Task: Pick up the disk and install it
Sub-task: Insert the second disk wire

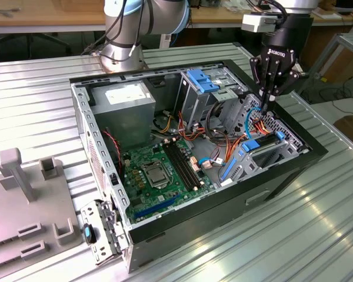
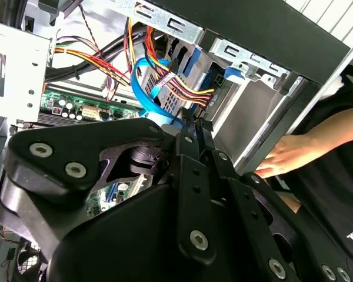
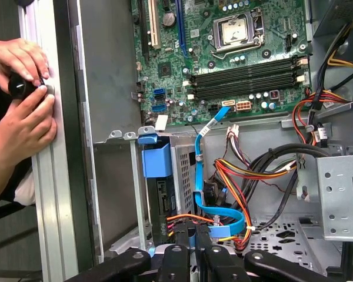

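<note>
The gripper (image 1: 269, 97) is seen at the upper right of the exterior view, its fingers drawn together on the blue cable above the computer case (image 1: 282, 176). The disk (image 3: 165, 200) is seated upright in its bay, lower centre of the first wrist view.

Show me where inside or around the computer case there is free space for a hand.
Free: the ribbed table at the exterior view's left of the case, and over the green motherboard. Crowded: the drive bay corner under the end effector, packed with cables and the blue-framed disk.
</note>
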`<state>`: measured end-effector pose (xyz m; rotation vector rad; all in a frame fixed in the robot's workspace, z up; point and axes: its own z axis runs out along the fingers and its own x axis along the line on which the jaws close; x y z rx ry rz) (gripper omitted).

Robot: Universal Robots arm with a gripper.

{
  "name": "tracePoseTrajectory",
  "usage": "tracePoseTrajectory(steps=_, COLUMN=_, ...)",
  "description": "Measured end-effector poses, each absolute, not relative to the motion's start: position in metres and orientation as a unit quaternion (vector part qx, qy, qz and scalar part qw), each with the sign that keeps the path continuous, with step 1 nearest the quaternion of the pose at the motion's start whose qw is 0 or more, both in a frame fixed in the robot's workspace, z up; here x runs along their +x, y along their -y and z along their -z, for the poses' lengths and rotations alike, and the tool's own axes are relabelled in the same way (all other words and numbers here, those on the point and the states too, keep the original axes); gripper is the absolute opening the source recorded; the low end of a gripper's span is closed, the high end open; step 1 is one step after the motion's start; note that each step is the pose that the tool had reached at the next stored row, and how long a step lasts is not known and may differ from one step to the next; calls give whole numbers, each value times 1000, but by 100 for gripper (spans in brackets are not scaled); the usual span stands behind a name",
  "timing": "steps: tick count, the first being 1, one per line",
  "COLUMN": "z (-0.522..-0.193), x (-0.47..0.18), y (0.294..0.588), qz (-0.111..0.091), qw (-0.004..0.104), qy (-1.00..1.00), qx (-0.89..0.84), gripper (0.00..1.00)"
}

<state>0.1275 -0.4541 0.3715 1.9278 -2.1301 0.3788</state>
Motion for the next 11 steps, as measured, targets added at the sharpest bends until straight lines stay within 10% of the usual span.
tracePoseTrajectory(steps=11, z=-371, x=127, y=476, qz=-129, qw=121, qy=730, qx=660, gripper=16)
